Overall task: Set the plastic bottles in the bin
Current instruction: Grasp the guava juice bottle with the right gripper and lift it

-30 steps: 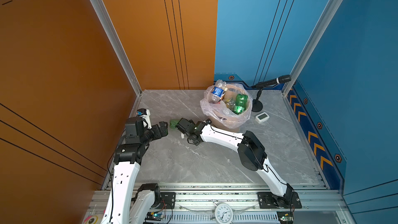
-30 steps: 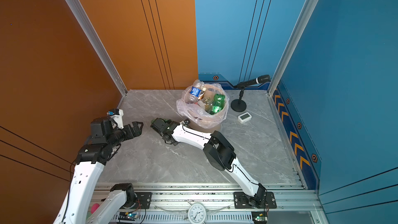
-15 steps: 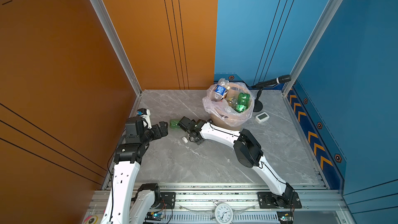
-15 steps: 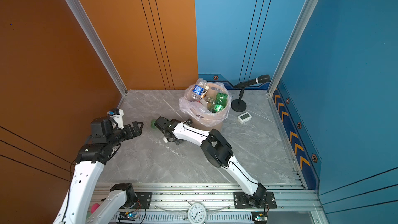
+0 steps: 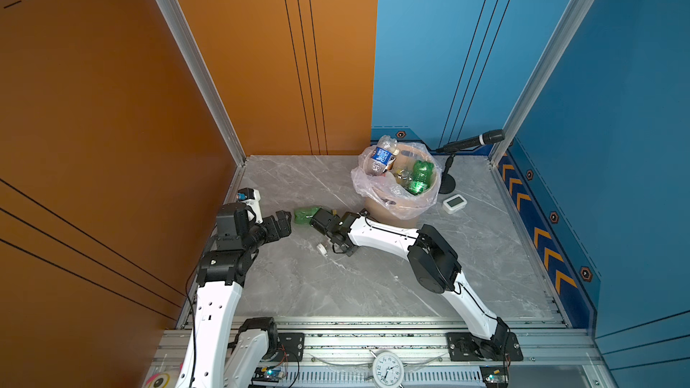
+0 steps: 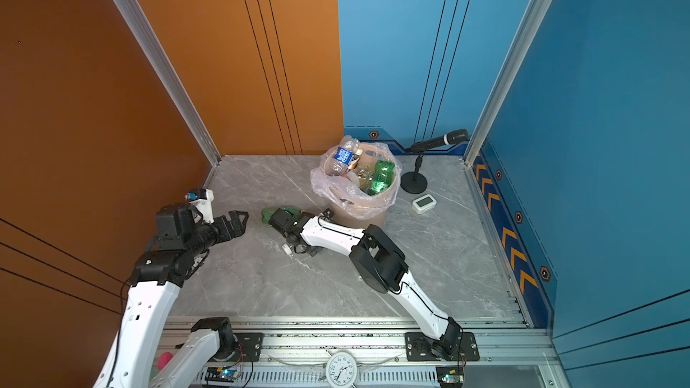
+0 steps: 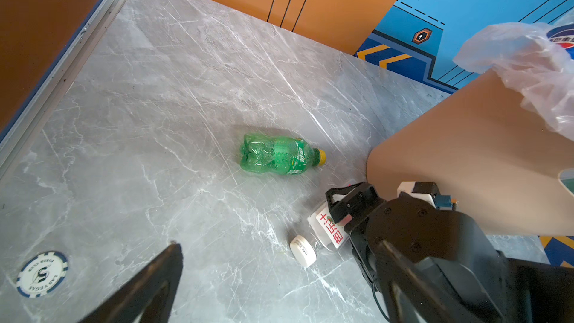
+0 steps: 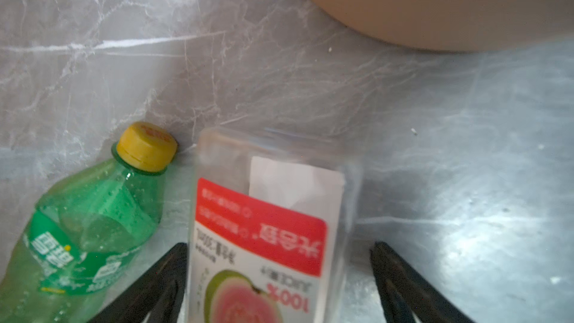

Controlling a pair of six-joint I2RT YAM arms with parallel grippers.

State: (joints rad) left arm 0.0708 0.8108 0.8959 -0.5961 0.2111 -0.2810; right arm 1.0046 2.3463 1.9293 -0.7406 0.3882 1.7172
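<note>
My R gripper [image 8: 279, 245] straddles the clear juice bottle [image 8: 270, 212], jaws wide, not clamped. L gripper [image 5: 285, 222] wide, empty. The green bottle [image 5: 304, 215] lies mid-frame in both top views; bin [image 5: 388, 210] to its right, part-filled.

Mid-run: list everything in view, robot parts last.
bin: 1, beige, pink liner, rear of table
binned bottles: several, green and clear, in bin
green bottle: 1, green, yellow cap, lying on table
juice bottle: 1, clear, red label, on table
microphone: 1, black, beside bin
display: 1, white, beside bin
poker chip: 1, blue-white, on table
clock: 1, white, front rail
left gripper: 1, black, open, empty
right gripper: 1, black, open around juice bottle
</note>
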